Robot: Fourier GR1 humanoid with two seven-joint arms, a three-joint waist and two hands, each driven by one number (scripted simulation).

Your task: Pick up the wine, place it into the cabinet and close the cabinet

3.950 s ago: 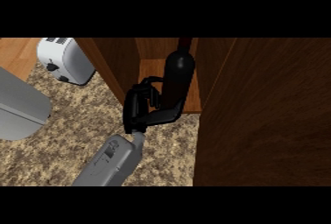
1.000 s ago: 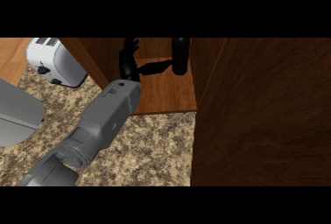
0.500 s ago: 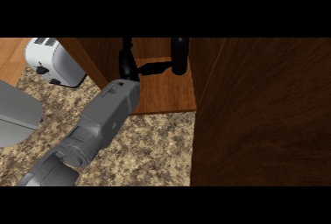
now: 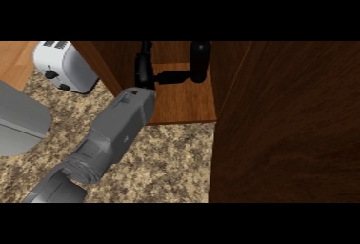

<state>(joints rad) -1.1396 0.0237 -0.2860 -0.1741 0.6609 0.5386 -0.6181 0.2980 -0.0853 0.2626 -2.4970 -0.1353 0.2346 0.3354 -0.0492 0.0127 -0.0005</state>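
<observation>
Touching the slim dark wine bottle in the smooth wooden cabinet, thumb of open left hand.

No writing can be read anywhere; the toaster bears dark marks, perhaps knobs, and the wine bottle looks plain black.

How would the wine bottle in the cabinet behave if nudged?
The wine bottle stands upright, tall and narrow, so it probably tips easily. Its smooth dark surface looks slippery, and being round, it would likely roll if toppled on the cabinet shelf.
</observation>
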